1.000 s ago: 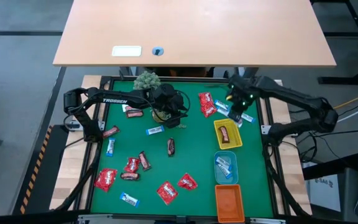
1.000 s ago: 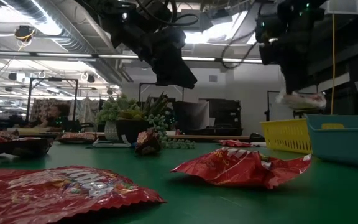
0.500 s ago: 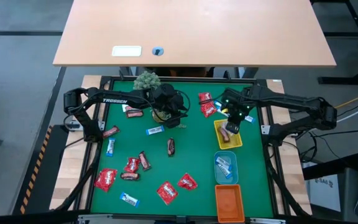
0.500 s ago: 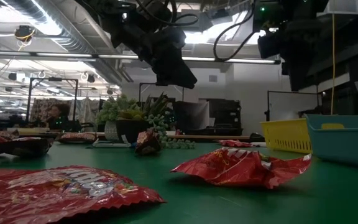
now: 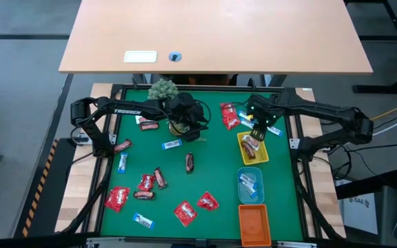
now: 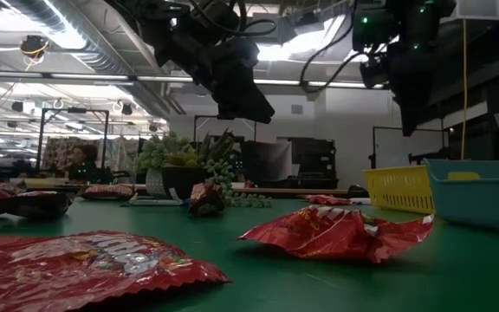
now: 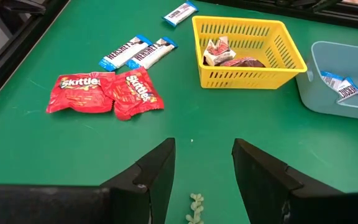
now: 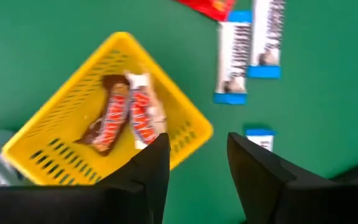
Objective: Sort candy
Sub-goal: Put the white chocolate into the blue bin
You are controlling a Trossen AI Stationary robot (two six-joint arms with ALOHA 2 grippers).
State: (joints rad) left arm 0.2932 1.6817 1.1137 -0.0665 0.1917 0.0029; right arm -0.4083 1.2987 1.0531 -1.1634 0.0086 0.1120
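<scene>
Candy bars in blue-and-white wrappers (image 5: 275,130) are lying lengthwise at about ten o'clock of the open, empty right gripper (image 5: 256,131), hovering over the yellow mesh basket (image 5: 262,156), nearer than the idle, open left gripper (image 5: 197,131).

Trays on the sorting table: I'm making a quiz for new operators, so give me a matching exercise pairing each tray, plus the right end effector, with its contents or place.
Column one:
1. yellow tray
2. blue tray
3. orange tray
4. right end effector

Column two:
A. holds blue-and-white wrapped sweets
B. above the yellow tray, fingers apart
C. holds two mini bars
D. nothing visible inside

Pairs: 1-C, 2-A, 3-D, 4-B
</scene>
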